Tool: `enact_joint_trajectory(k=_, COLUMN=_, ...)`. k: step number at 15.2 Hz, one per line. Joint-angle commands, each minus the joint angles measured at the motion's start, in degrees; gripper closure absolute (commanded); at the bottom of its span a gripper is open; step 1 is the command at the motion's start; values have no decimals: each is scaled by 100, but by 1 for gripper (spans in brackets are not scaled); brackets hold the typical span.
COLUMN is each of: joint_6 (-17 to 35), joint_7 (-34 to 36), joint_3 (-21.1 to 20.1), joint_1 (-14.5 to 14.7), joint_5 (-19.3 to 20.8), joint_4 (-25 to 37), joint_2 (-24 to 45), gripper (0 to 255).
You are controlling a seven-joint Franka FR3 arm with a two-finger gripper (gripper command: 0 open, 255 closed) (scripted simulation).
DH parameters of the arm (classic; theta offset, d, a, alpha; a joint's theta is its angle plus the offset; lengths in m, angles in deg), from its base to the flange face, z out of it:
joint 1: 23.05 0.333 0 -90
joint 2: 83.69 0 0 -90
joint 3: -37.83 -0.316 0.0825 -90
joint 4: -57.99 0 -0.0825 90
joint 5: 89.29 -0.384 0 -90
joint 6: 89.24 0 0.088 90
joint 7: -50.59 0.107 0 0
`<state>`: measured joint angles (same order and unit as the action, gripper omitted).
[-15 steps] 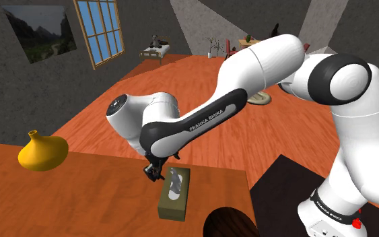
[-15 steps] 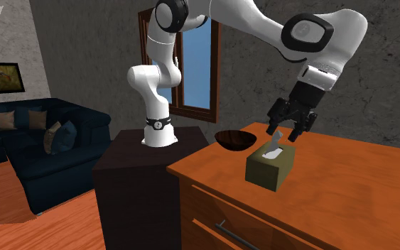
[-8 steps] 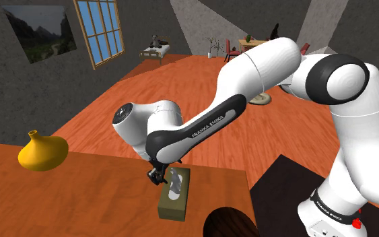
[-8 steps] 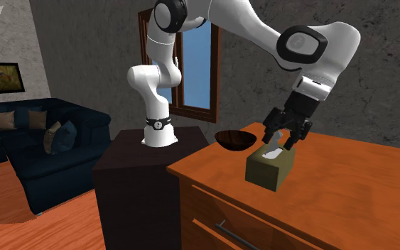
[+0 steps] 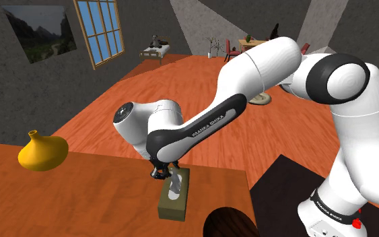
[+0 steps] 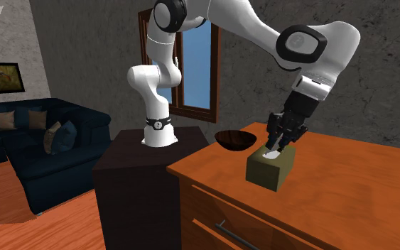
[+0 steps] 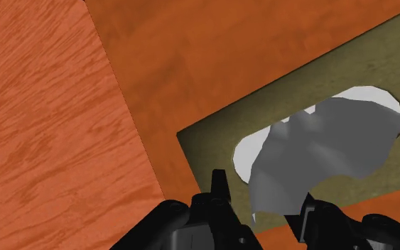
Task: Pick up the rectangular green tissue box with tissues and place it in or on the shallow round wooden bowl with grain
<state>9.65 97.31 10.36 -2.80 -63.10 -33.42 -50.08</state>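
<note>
An olive-green tissue box (image 5: 171, 210) (image 6: 273, 170) (image 7: 212, 142) lies on the wooden tabletop (image 5: 80, 195), with a white tissue (image 7: 326, 142) rising from its slot. My gripper (image 5: 167, 176) (image 6: 276, 145) (image 7: 262, 202) is down on the top of the box near one end, its fingers narrowed around the tissue. In the wrist view one finger touches the tissue and the other stands a little apart from it. The dark round bowl (image 5: 229, 222) (image 6: 234, 140) sits at the table corner, close beside the box on the stand's side.
A yellow vase (image 5: 42, 152) stands at the shoulder view's left on the same table. The dark stand (image 6: 134, 163) adjoins the table near the bowl. A blue sofa (image 6: 28, 149) is across the room. The table edge runs just past the box's end.
The gripper came down onto the top of the box, and its fingers have drawn in from wide open to close around the tissue. The box has not moved.
</note>
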Motion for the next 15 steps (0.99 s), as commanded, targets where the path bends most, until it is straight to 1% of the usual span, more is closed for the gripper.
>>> enact_joint_trajectory(k=1, joint_6=11, joint_7=-4, joint_3=-13, joint_1=9, joint_5=-20, joint_4=-8, joint_2=7, gripper=255)
enact_joint_trajectory(k=7, joint_6=19, joint_7=0, joint_3=-11, joint_1=11, joint_5=-15, joint_4=-7, joint_2=19, gripper=255)
enact_joint_trajectory(k=15, joint_6=-424, joint_7=-149, joint_3=-85, joint_1=-10, joint_5=-151, joint_4=212, joint_2=-253, gripper=255)
